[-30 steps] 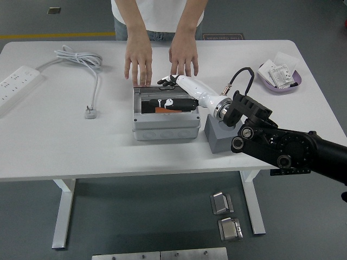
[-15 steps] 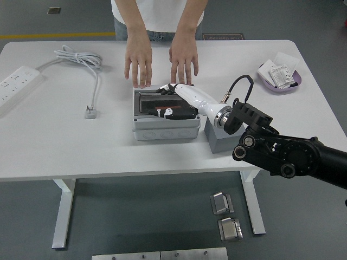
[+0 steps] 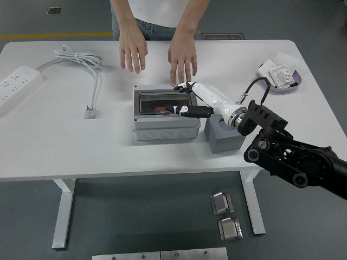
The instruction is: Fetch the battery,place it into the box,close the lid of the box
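Observation:
The grey box [image 3: 162, 129] stands mid-table with its see-through lid [image 3: 157, 100] lying flat on top. Through the lid I see the dark battery with an orange patch [image 3: 160, 110] inside. My right hand [image 3: 187, 100], white with black fingers, lies over the lid's right end, fingers spread and holding nothing, thumb toward the near edge. A person at the far side holds both hands above the table behind the box, one hand [image 3: 132, 51] on the left and the other hand [image 3: 182, 60] just behind my fingers, neither touching the box. My left arm is out of view.
A grey block [image 3: 223, 136] stands right of the box under my wrist. A purple tray [image 3: 271, 85] with white packets sits at the far right. A white power strip [image 3: 16, 84], its coiled cable [image 3: 81, 57] and plug [image 3: 90, 112] lie at the left.
The lid has stayed flat on the box. My right hand moved to the right. The person's hand on the left drew back from the box's far edge.

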You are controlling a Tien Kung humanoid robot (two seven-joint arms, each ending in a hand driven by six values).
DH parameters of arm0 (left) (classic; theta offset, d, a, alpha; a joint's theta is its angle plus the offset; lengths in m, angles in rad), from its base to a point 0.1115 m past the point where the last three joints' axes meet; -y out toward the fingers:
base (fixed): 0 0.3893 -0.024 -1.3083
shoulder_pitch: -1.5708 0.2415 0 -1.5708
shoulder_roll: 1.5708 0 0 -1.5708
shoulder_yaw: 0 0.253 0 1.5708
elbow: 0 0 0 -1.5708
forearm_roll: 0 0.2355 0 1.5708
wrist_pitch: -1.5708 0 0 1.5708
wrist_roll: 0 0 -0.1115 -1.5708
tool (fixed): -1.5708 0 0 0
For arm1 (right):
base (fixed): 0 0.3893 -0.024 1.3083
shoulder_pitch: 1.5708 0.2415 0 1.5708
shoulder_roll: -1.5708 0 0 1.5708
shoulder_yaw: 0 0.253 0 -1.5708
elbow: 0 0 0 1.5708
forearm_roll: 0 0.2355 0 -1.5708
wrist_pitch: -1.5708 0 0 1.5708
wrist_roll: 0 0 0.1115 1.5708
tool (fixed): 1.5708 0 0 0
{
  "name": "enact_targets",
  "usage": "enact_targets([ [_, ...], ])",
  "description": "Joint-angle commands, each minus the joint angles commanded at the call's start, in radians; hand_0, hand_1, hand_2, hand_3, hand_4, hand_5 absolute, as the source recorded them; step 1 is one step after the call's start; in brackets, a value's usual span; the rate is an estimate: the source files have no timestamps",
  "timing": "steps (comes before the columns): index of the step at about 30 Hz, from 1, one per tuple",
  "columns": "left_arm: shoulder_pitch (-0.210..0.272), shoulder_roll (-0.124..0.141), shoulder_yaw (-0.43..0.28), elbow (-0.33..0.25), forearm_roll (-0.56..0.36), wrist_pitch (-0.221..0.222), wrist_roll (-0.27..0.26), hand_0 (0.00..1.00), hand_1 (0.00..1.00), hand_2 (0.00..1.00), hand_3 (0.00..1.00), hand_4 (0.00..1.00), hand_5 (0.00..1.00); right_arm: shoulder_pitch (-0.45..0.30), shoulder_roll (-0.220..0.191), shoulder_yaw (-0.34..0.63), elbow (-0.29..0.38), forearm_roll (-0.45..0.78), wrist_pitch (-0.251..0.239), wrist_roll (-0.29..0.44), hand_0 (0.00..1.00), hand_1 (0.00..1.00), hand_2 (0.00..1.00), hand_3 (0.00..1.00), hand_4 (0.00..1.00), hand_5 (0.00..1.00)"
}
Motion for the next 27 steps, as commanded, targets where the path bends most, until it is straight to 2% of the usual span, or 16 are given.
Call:
enact_targets([
  [6,0.012,-0.004,0.004,0.001,-0.006,0.0,-0.004,0.683,0.693,0.586,0.605,0.347,0.002,-0.141,-0.017,0.192,0.113,-0.081,0.019,0.033,0.91,0.817,0.819,0.85,0.998,0.847],
  [9,0.017,-0.005,0.005,0.002,-0.008,-0.001,-0.006,0.683,0.693,0.586,0.605,0.347,0.002,-0.212,-0.026,0.28,0.172,-0.098,0.01,0.051,0.91,0.817,0.819,0.85,0.998,0.847],
  [10,0.02,-0.006,0.005,0.002,-0.008,-0.001,-0.006,0.683,0.693,0.586,0.604,0.349,0.002,-0.246,-0.029,0.319,0.2,-0.095,0.002,0.062,0.892,0.795,0.789,0.822,0.998,0.844],
  [12,0.023,-0.007,0.004,0.002,-0.007,-0.002,-0.004,0.683,0.693,0.586,0.604,0.349,0.002,-0.293,-0.032,0.372,0.238,-0.074,-0.02,0.087,0.892,0.795,0.789,0.822,0.998,0.844],
  [15,0.023,-0.009,0.002,0.002,-0.005,-0.003,0.0,0.683,0.693,0.586,0.604,0.349,0.002,-0.38,-0.029,0.451,0.301,0.01,-0.094,0.169,0.892,0.795,0.789,0.822,0.998,0.844],
  [16,0.022,-0.009,0.002,0.002,-0.005,-0.003,-0.001,0.683,0.693,0.586,0.604,0.348,0.002,-0.407,-0.025,0.471,0.317,0.041,-0.117,0.198,0.877,0.777,0.773,0.79,0.998,0.845],
  [20,0.018,-0.009,0.003,0.002,-0.004,-0.005,-0.001,0.683,0.693,0.586,0.604,0.348,0.002,-0.518,0.013,0.506,0.342,0.186,-0.211,0.324,0.877,0.777,0.773,0.79,0.998,0.845],
  [24,0.018,-0.011,0.001,0.002,-0.001,-0.006,0.003,0.684,0.693,0.585,0.604,0.348,0.002,-0.601,0.045,0.504,0.335,0.307,-0.245,0.421,0.842,0.759,0.754,0.755,0.998,0.839],
  [27,0.019,-0.011,-0.002,0.002,0.004,-0.007,0.01,0.684,0.693,0.585,0.604,0.348,0.002,-0.618,0.052,0.498,0.326,0.39,-0.25,0.486,0.842,0.759,0.754,0.755,0.998,0.839],
])
